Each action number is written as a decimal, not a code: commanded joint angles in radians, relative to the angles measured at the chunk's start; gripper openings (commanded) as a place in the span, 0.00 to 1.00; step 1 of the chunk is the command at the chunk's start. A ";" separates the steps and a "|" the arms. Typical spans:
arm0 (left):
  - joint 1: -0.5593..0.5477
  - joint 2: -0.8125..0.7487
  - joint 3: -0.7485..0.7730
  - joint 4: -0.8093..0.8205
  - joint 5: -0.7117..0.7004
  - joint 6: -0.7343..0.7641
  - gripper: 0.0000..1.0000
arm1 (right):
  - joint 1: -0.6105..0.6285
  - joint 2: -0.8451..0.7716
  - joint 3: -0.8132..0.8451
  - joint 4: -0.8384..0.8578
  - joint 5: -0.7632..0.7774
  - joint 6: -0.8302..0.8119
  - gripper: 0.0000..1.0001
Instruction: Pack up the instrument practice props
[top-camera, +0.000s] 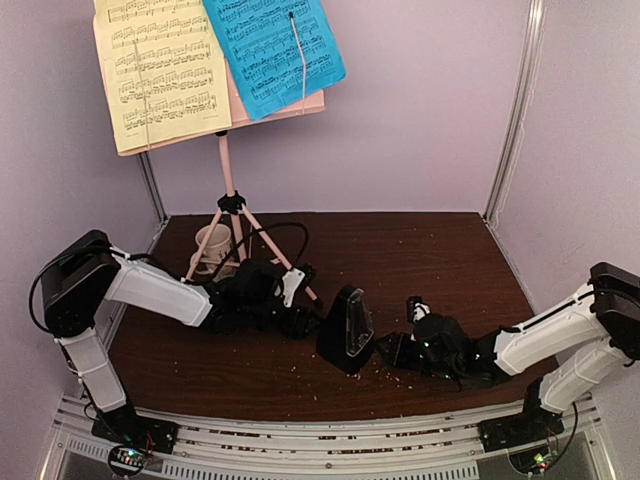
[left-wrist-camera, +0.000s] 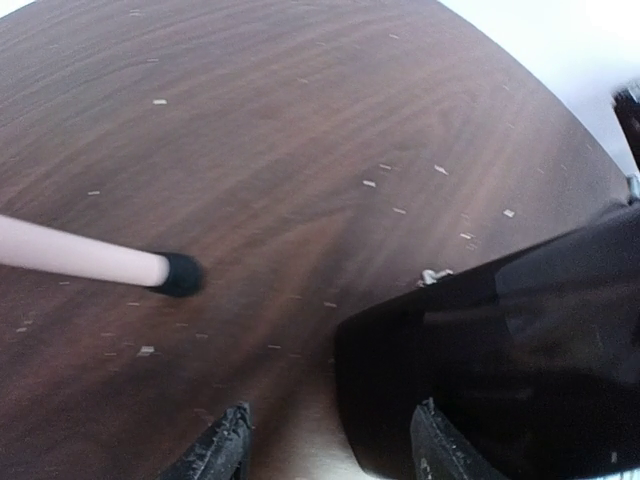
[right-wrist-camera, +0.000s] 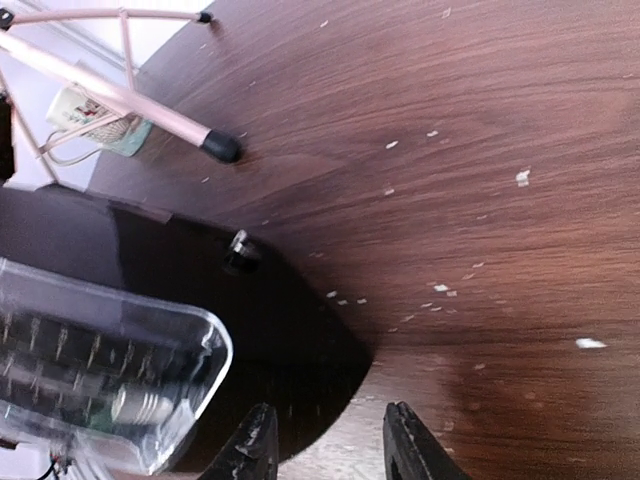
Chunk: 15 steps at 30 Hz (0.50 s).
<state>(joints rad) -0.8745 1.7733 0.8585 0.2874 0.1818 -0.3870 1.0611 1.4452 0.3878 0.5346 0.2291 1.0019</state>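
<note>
Metronome stands upright, clear cover facing right.

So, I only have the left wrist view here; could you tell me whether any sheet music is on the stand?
Observer: Yes, the yellow pages and the blue pages both rest on the pink music stand, which is standing upright.
Operator: Thank you. And where is the right gripper, please?
Observer: The right gripper is open and low, just to the right of the metronome in the top view, with nothing between its fingers.
</note>
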 joint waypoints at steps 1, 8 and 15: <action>-0.075 0.002 -0.007 0.039 0.052 0.012 0.57 | 0.010 -0.104 -0.013 -0.176 0.144 0.017 0.38; -0.215 0.004 -0.009 0.006 -0.072 -0.008 0.57 | 0.010 -0.387 -0.091 -0.428 0.310 0.031 0.43; -0.255 -0.164 -0.084 -0.010 -0.203 -0.018 0.61 | 0.008 -0.616 -0.128 -0.539 0.362 -0.004 0.52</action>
<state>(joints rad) -1.1374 1.7416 0.8211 0.2661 0.0814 -0.3958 1.0657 0.9020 0.2882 0.1062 0.5163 1.0206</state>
